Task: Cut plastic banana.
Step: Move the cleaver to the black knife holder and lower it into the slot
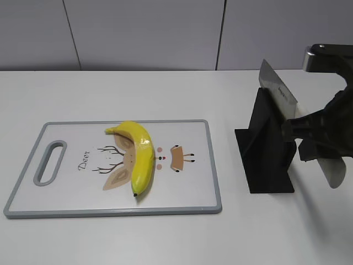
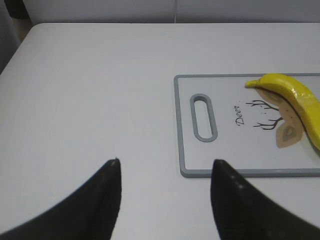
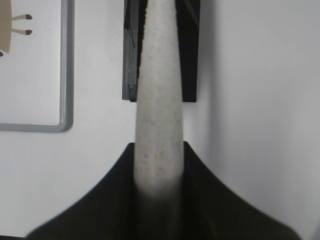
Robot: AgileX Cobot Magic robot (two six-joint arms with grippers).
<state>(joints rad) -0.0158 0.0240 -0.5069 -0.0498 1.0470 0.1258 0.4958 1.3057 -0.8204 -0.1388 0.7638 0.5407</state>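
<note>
The plastic banana (image 1: 140, 154) lies on a white cutting board (image 1: 71, 187) with a grey rim and a deer drawing; its stem end points to the far left. It also shows in the left wrist view (image 2: 300, 97). My right gripper (image 1: 310, 138) is shut on the pale grey handle of a knife (image 3: 159, 100). The knife's blade (image 1: 278, 91) rests tilted in a black knife stand (image 1: 267, 149), to the right of the board. My left gripper (image 2: 166, 165) is open and empty above bare table, beside the board's handle-hole end (image 2: 204, 117). It is not in the exterior view.
The cutting board's corner (image 3: 62, 122) lies left of the knife stand (image 3: 130, 50) in the right wrist view. The white table runs to a grey wall at the back.
</note>
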